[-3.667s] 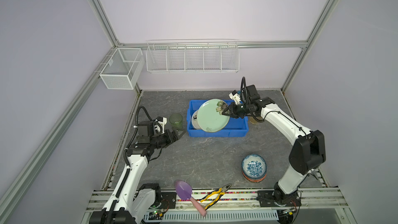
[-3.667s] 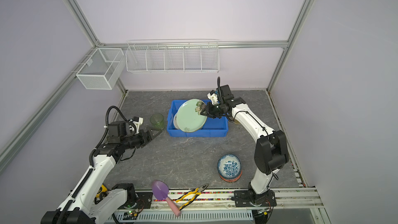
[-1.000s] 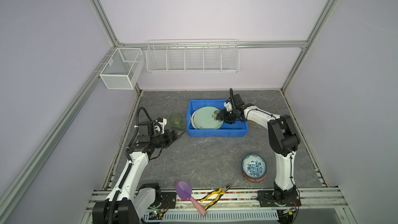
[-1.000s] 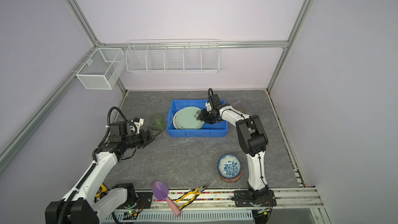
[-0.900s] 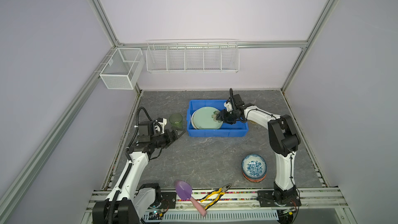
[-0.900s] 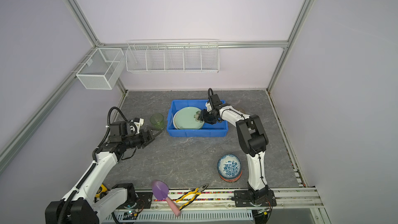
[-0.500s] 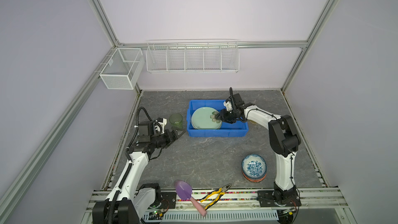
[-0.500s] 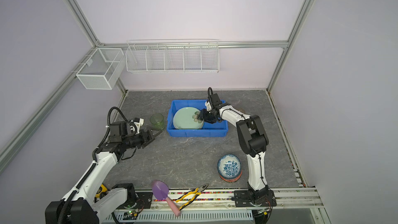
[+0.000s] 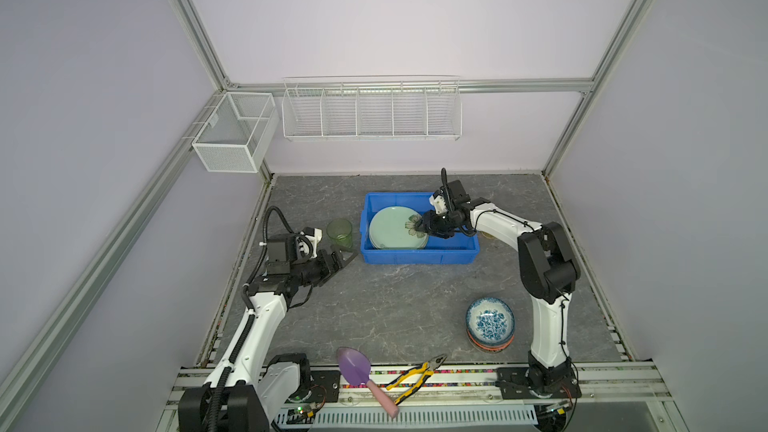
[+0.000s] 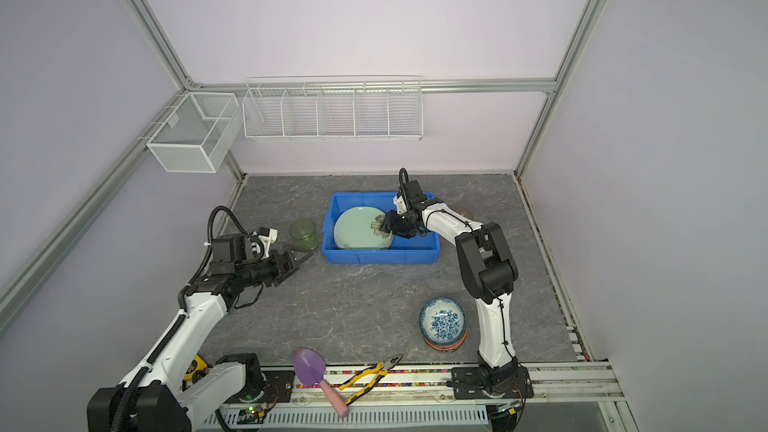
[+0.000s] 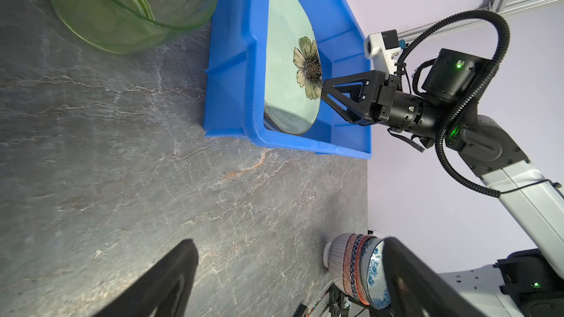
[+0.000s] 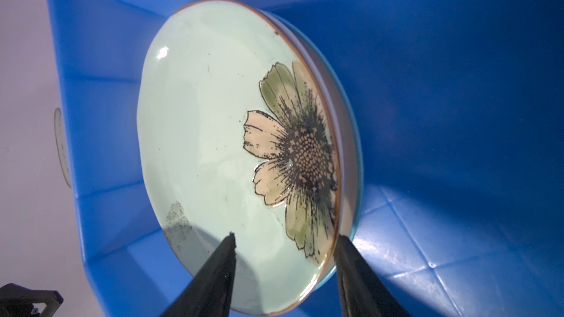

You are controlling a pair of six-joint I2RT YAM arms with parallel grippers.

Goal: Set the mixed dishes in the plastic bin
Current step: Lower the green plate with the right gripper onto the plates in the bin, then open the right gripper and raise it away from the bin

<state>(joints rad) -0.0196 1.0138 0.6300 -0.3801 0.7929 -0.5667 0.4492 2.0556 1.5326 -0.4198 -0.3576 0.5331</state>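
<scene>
Both sets of jaws are shown parted: right gripper (image 12: 283,236) astride the round pale green flower plate (image 12: 207,123) in the blue plastic bin (image 12: 457,102), left gripper (image 11: 287,240) empty.

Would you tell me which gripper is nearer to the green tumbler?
Left. The left gripper is close beside the green tumbler; the right gripper is farther off, inside the blue bin.

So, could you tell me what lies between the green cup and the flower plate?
The wall of the bin, between cup and plate in the left wrist view.
</scene>
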